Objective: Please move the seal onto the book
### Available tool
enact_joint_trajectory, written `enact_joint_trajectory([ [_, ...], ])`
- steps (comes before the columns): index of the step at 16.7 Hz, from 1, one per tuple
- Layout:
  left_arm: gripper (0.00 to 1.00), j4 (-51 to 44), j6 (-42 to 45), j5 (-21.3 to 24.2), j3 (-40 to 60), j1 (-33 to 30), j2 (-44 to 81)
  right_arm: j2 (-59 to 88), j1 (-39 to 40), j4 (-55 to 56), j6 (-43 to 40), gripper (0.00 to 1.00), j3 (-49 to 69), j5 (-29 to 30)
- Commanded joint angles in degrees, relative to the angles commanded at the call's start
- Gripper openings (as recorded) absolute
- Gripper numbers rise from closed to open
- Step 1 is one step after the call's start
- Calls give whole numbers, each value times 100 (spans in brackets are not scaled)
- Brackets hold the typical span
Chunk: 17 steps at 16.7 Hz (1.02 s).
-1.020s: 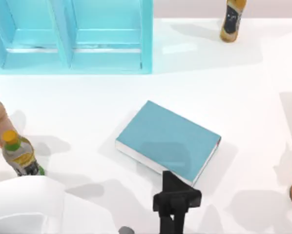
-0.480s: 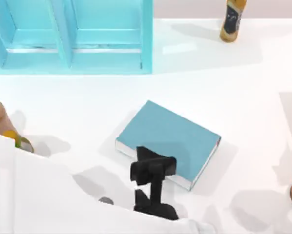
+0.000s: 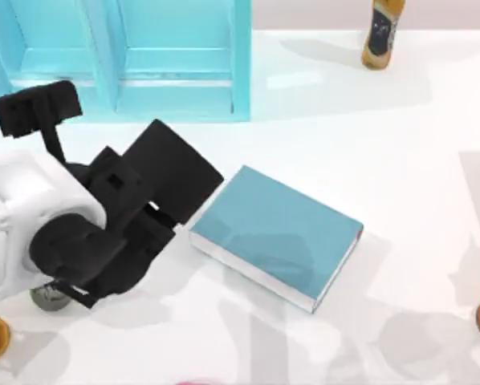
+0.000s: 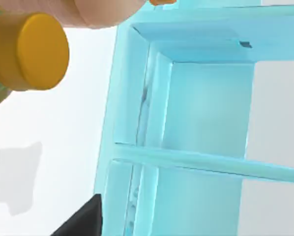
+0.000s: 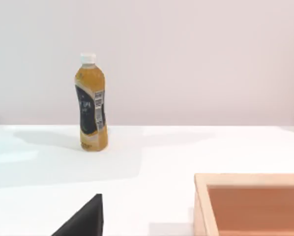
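**Left arm over the desk's left side; book lies bare at centre**

Top view: the left arm's white and black bulk spreads over the left part of the desk (image 3: 400, 160), its black pincer (image 3: 33, 110) reaching toward the light-blue shelf unit (image 3: 176, 56) at the back. Whether that pincer is wide, narrow or holding anything cannot be told. The teal book (image 3: 276, 234) lies flat near the desk's centre, turned at an angle, just right of the arm, with nothing on its cover. A yellow-brown bottle (image 3: 382, 32) stands at the back right.

Left wrist view: the shelf unit's compartments lie close ahead; a bottle's yellow cap (image 4: 36, 51) sits near the lens.

Right wrist view: the bottle stands upright on the desk; an orange-brown tray (image 5: 250, 204) lies nearer. The right pincer's state cannot be told.
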Motion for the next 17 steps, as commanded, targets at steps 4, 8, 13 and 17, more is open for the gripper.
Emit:
enact_joint_trajectory([
  [4, 100, 1179, 3101, 1054, -758, 1433, -2330, 0, 0, 0, 0, 100, 0, 0],
  [8, 100, 2318, 6785, 2595, -1787, 2383, -4529, 0, 0, 0, 0, 100, 0, 0],
  [13, 100, 3335, 10927, 4660, -3221, 3106, -6447, 0, 0, 0, 0, 100, 0, 0],
  [17, 100, 3812, 13166, 5761, -4296, 3775, -7261, 0, 0, 0, 0, 100, 0, 0],
])
